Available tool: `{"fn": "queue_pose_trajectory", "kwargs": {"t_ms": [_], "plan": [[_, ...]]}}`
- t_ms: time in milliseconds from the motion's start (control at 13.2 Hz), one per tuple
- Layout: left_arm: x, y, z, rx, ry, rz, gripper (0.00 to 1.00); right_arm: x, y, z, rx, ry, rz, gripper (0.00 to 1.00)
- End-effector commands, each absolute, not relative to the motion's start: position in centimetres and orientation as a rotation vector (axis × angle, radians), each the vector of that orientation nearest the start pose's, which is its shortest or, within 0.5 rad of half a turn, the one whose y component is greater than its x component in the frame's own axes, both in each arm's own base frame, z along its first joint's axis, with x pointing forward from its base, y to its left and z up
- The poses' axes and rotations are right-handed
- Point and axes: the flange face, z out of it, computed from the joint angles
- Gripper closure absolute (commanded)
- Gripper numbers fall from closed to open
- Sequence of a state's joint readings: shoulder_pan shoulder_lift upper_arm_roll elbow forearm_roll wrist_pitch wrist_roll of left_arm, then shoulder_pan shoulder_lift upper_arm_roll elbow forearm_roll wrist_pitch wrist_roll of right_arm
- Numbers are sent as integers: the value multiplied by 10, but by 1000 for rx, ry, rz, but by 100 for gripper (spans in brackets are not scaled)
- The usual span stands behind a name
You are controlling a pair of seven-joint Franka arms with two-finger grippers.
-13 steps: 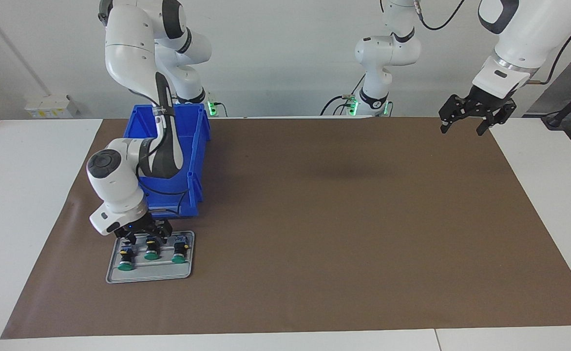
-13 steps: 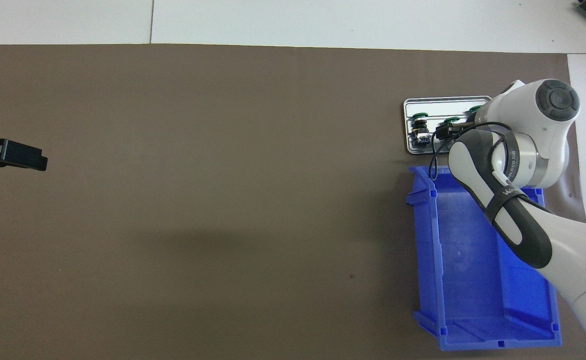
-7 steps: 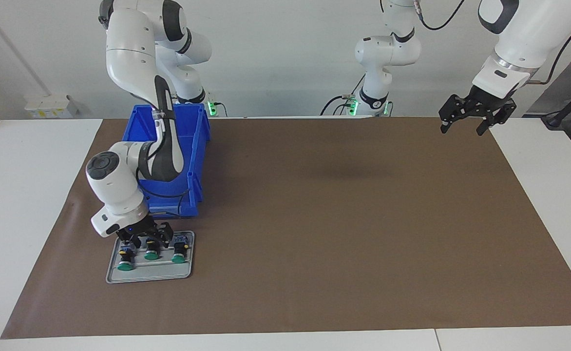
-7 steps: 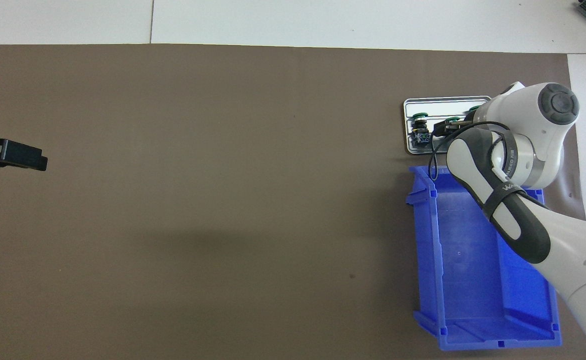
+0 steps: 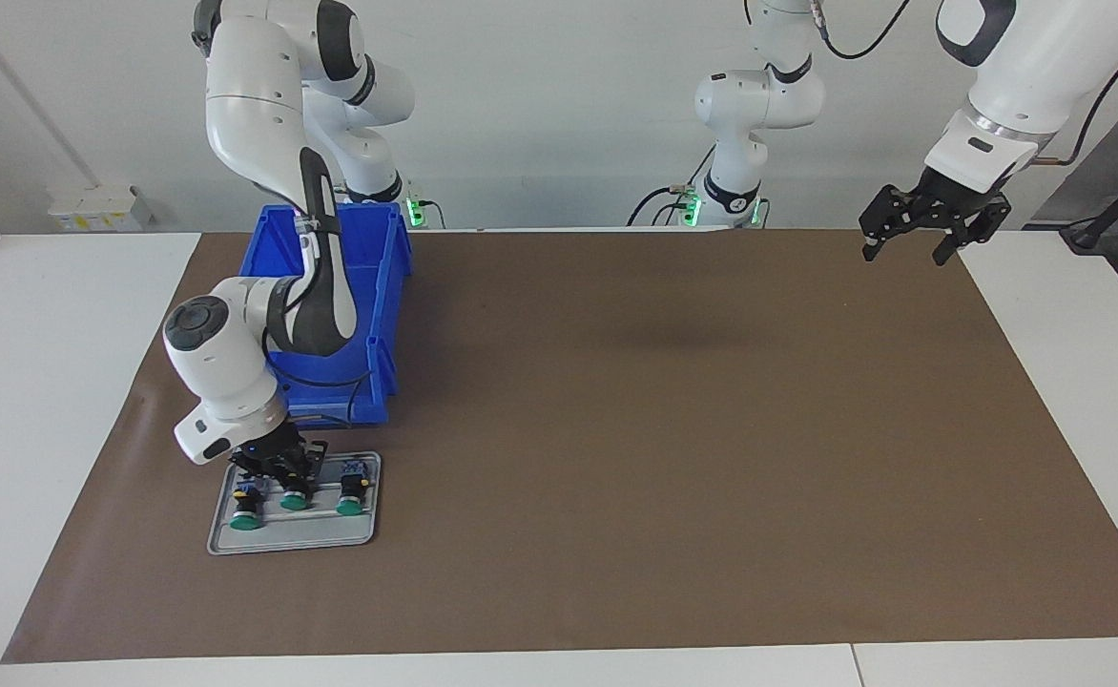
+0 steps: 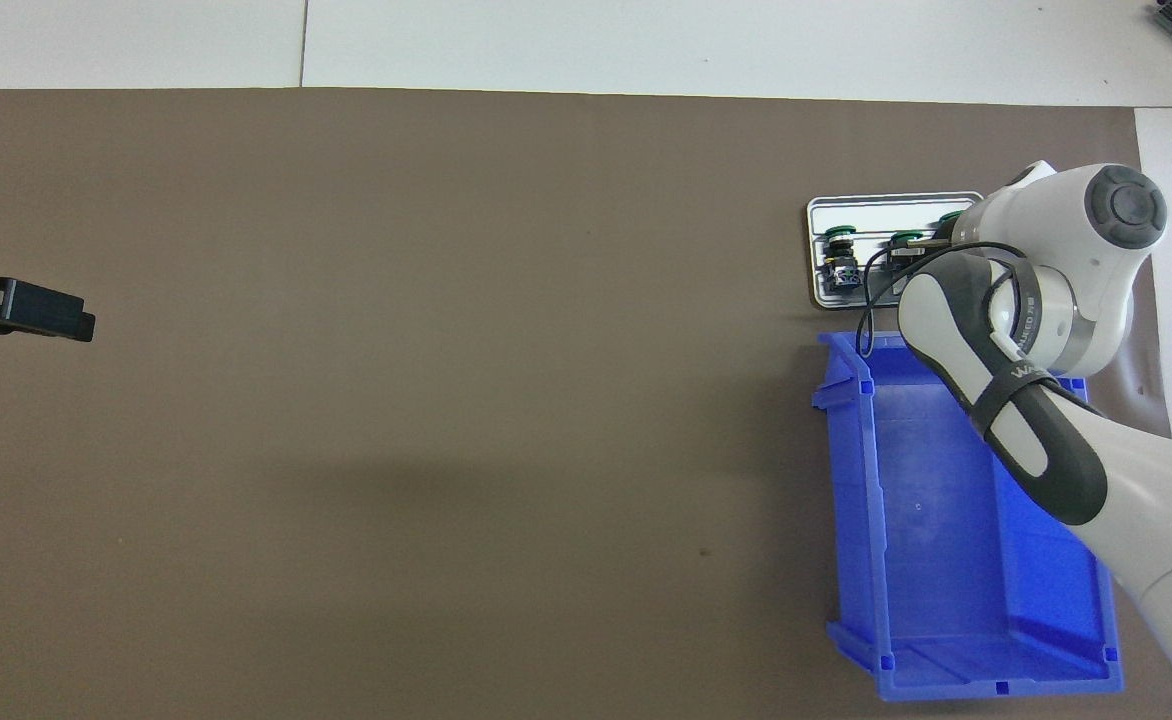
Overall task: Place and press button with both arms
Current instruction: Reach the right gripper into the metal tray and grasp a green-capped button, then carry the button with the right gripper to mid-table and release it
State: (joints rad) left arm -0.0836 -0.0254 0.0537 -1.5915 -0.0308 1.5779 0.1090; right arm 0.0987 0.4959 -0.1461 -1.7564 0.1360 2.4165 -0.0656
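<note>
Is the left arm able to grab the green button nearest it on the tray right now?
Probably not yet. The left end effector waits high at its own end, while that button sits on the tray at the right arm's end.

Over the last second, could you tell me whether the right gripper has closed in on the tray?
Yes. The right gripper has drawn shut over the tray, closing on the middle button while the tray stayed put.

Three buttons (image 5: 294,497) are lying side by side on the tray (image 5: 292,540), which is sitting on the mat (image 5: 673,429) just beside the bin (image 5: 383,315), farther from the robots.
</note>
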Motion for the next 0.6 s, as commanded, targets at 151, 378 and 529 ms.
{"fn": "queue_pose_trajectory", "kwargs": {"t_ms": [151, 378, 529], "plan": [[539, -17, 631, -3152, 201, -30, 0, 708, -9, 385, -3054, 308, -292, 100], [539, -17, 631, -3152, 201, -30, 0, 715, 24, 435, -2934, 778, -281, 100], [539, -17, 631, -3152, 201, -30, 0, 708, 75, 446, -2879, 1027, -235, 100]]}}
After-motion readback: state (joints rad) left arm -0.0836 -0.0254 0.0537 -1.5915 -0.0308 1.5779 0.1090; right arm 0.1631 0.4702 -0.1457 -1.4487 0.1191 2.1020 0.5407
